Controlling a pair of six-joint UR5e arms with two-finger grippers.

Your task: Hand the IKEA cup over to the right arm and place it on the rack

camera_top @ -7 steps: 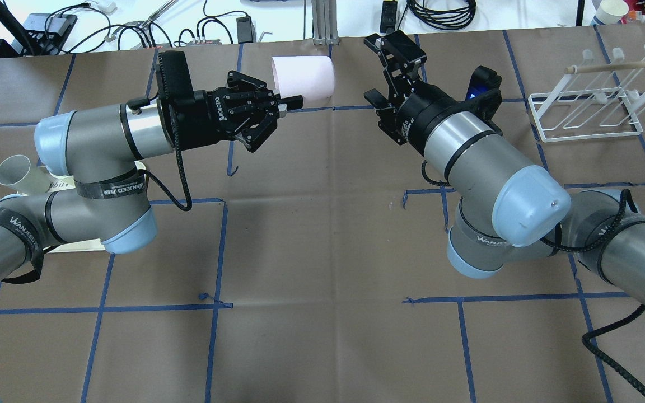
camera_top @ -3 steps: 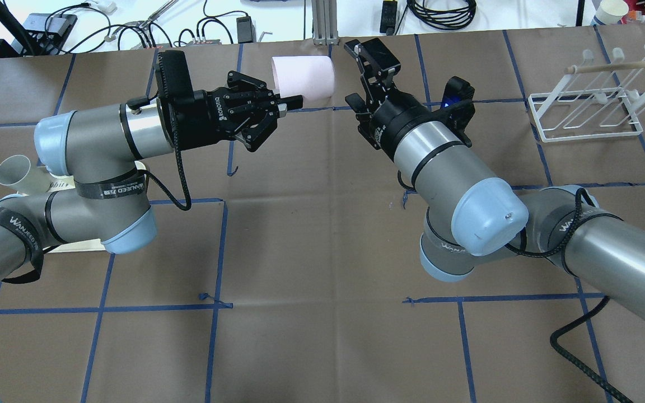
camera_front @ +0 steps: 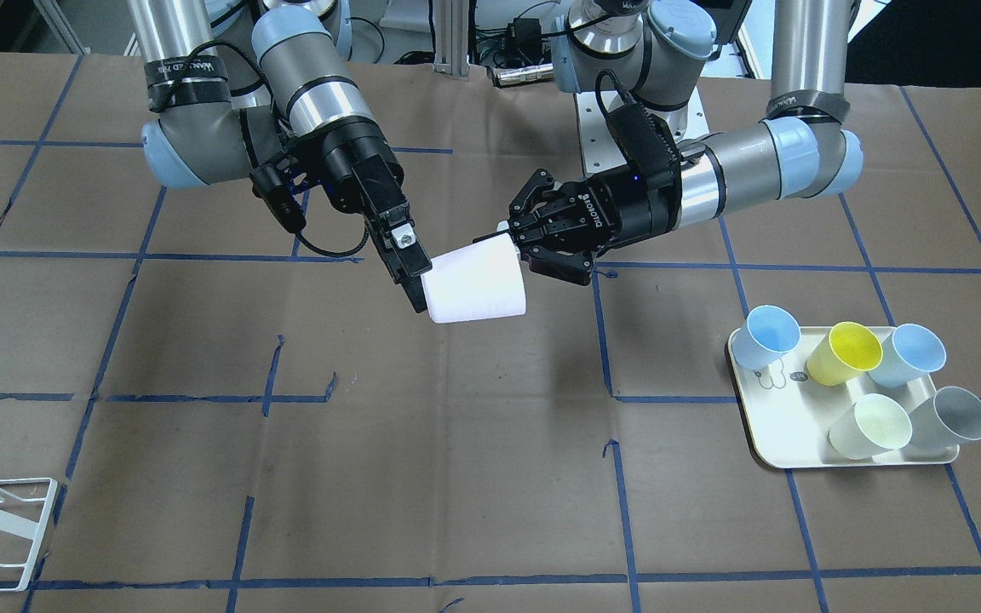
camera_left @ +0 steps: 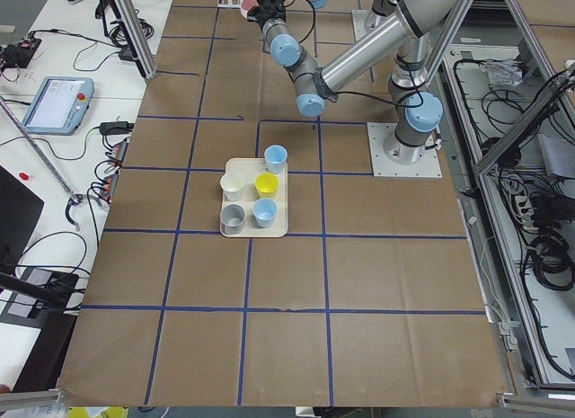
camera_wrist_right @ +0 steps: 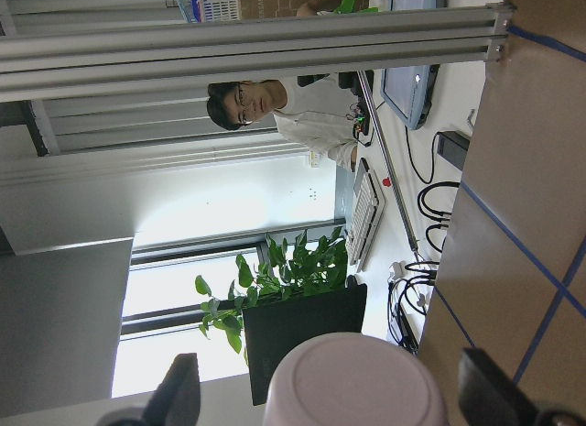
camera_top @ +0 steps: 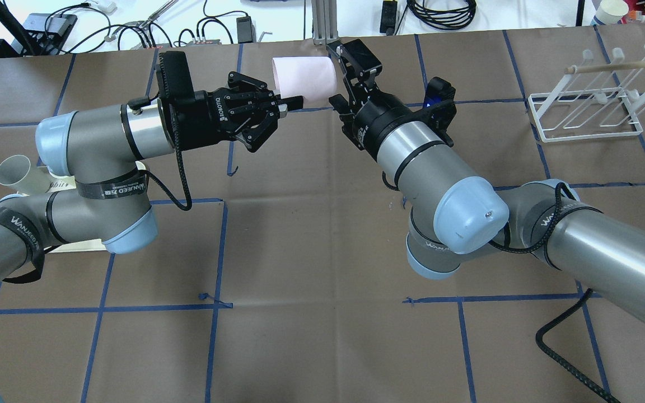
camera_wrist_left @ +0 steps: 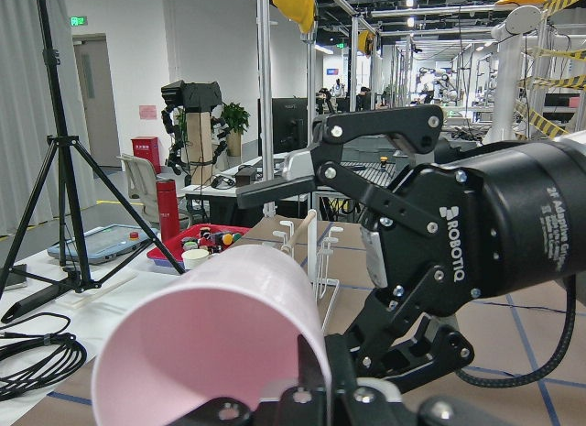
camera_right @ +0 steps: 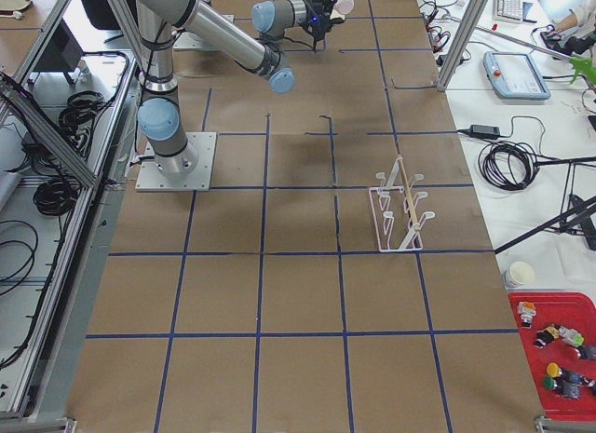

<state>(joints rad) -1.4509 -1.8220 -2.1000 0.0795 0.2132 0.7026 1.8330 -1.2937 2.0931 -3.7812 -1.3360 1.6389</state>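
Pink cup (camera_top: 303, 78) is up off the table (camera_front: 456, 477), lying on its side in mid-air. It's well apart from the rack (camera_top: 585, 112), on the rack's robot-left side, w/ the right arm (camera_top: 412, 151) reaching in btwn rack and cup.

The left gripper (camera_top: 291, 104) is clamped on the cup's rim, at the end farther from the rack. It pinches the wall there, so the cup's mouth faces it.

The right gripper (camera_top: 344, 80) is spread wide at the cup's rack-side end, i.e. the base. From the right wrist cam the flat base sits btwn the two fingers (camera_wrist_right: 179, 394) w/ a gap on each side, so no contact there. In the front cam one finger overlaps the base edge; can't tell touch from that angle.

The rack itself stands on the table: white wire, w/ a wooden stick (camera_top: 619, 66) lying across its uprights.

The tray (camera_front: 788, 409) is much farther from the rack than the cup is, out at the robot-left end. It has five cups on it: 2 blue, 1 yellow, 1 pale, 1 grey.
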